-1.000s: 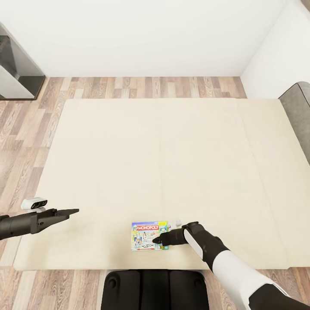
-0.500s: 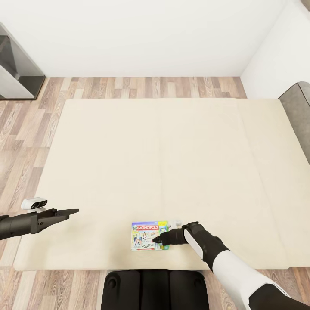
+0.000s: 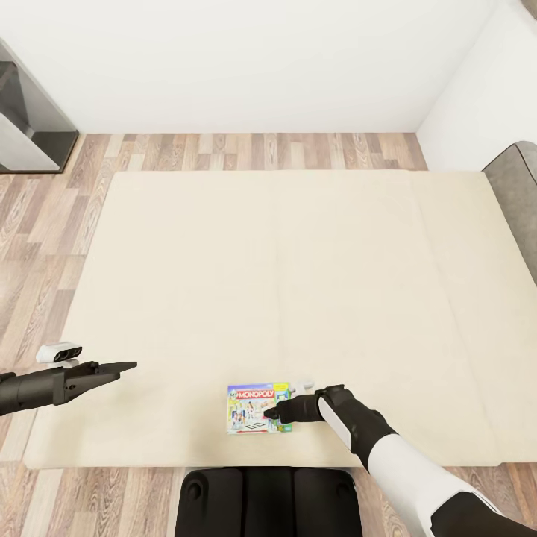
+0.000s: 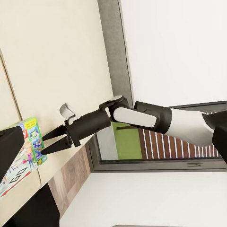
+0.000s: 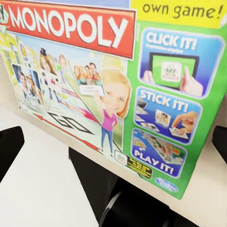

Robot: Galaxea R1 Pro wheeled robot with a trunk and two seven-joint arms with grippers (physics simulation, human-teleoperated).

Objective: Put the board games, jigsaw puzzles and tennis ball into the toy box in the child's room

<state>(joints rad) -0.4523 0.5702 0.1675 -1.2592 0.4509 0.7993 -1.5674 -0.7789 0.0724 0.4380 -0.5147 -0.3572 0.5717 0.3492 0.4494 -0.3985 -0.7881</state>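
Observation:
A Monopoly board game (image 3: pixel 252 409) lies flat on the cream bed (image 3: pixel 298 283) near its front edge. My right gripper (image 3: pixel 271 412) is low over the box's right part, open. Its fingers (image 5: pixel 9 149) stand apart on either side of the colourful lid (image 5: pixel 109 80). In the left wrist view the right gripper (image 4: pixel 48 143) shows spread fingertips at the edge of the game (image 4: pixel 29 142). My left gripper (image 3: pixel 124 366) hovers over the bed's front left part, apart from the game and holding nothing; its dark fingers (image 4: pixel 8 150) stand apart.
Wooden floor (image 3: pixel 52 224) surrounds the bed. A dark cabinet (image 3: pixel 30 119) stands at the back left. A grey padded piece (image 3: pixel 518 194) rises at the bed's right end. White walls close the back and right. My base (image 3: pixel 268 500) is against the bed's front edge.

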